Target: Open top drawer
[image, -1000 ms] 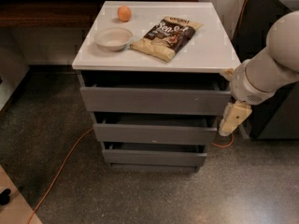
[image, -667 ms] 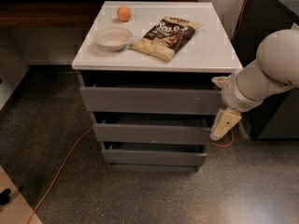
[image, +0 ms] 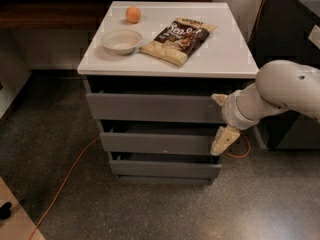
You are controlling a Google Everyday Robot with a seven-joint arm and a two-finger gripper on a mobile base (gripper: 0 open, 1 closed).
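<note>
The top drawer (image: 152, 108) is the uppermost in the cabinet, directly under the white worktop (image: 222, 54). Its plain grey front runs long from left to right, with a dark gap along its upper edge, and it looks shut or very nearly so.

The gripper (image: 217, 125) is at the right end of that front, on an arm that reaches in from the drawer's right. Its jaws are spread wide and hold nothing. One cream finger (image: 219, 99) lies by the drawer's upper right corner. The other hangs below the drawer's lower edge, in front of the right end of the middle drawer (image: 155, 143).

The panel's right end therefore lies between the jaws, and the pull probably has to run outward, square to the panel's long axis. It is unclear whether either finger touches the panel.

Above the drawer, on the worktop, rest a bowl (image: 121, 40), a snack bag (image: 179, 40) and an orange (image: 132, 14), all well apart from the gripper.
</note>
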